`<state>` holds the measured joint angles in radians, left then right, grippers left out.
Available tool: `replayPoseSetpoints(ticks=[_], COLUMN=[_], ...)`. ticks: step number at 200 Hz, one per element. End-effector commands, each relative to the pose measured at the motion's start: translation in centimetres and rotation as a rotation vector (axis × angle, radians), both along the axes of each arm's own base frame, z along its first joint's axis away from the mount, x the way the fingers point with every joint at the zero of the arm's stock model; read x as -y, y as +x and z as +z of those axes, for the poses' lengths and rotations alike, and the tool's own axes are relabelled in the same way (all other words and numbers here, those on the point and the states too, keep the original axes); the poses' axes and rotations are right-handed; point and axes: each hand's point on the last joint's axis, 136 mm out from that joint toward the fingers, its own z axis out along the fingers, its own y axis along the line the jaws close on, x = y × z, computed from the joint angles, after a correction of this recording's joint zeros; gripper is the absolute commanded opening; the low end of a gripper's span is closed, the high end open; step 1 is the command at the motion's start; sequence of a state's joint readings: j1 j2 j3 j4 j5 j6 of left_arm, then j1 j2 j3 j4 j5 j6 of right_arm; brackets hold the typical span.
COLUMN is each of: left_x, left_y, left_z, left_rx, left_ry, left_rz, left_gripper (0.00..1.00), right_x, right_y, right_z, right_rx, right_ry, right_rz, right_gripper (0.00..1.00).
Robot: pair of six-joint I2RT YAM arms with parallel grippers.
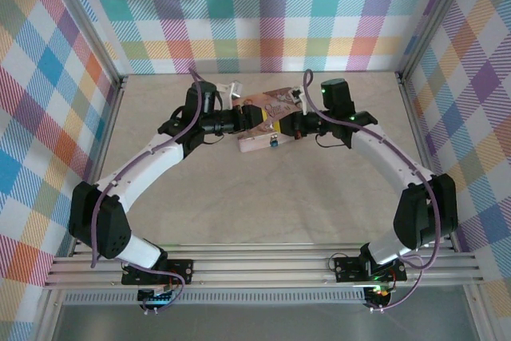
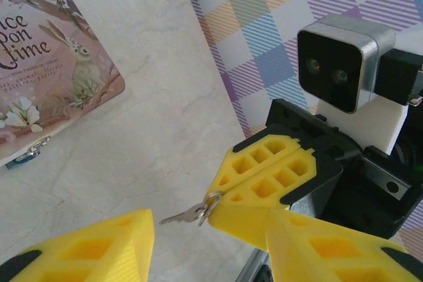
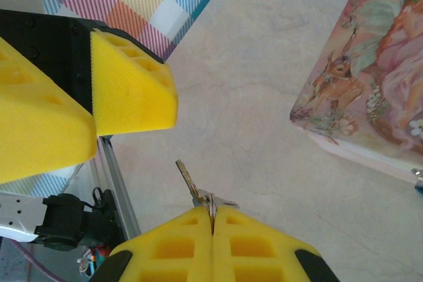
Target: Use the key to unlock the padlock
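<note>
I am pinching the ring of the tiny dull-metal key (image 3: 188,177) in my right gripper (image 3: 213,219), its 2 yellow fingers pressed together and the blade sticking out past the tips. My left gripper (image 2: 211,246) is hanging open just beside it. The key's long axis is pointing into that gap, away from the tiny blue-bodied padlock (image 1: 273,142) sitting at the near edge of the pink floral rectangular tin (image 2: 46,64). My right gripper is nearer the padlock, so I judge the blade needs swinging round toward it.
</note>
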<state>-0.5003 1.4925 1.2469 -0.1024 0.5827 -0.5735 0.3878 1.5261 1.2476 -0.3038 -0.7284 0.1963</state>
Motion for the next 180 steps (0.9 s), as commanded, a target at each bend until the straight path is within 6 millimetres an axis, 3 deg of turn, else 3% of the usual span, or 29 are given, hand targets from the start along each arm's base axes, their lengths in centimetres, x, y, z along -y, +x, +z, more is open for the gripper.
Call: replayPoseSetpoints(ticks=[1, 40, 137, 180], left_x=[0.8, 0.9, 2.0, 2.3], left_y=[-0.5, -0.5, 0.3, 0.4], left_z=[0.2, -0.4, -1.1, -1.3], left_rx=[0.048, 0.052, 0.024, 0.019], left_ry=[0.037, 0.083, 0.044, 0.034], left_rz=[-0.047, -0.072, -0.089, -0.099], left_gripper=[0.43, 0.35, 0.36, 0.21], right_x=[-0.8, -1.3, -1.9, -2.0], right_y=[0.1, 0.0, -0.4, -0.6], right_z=[1.0, 0.9, 0.3, 0.2], right_rx=[-0.038, -0.082, -0.117, -0.122], right_ry=[0.036, 0.048, 0.047, 0.045], right_rz=[0.017, 0.027, 0.040, 0.043], right_gripper=[0.00, 0.00, 0.00, 0.00])
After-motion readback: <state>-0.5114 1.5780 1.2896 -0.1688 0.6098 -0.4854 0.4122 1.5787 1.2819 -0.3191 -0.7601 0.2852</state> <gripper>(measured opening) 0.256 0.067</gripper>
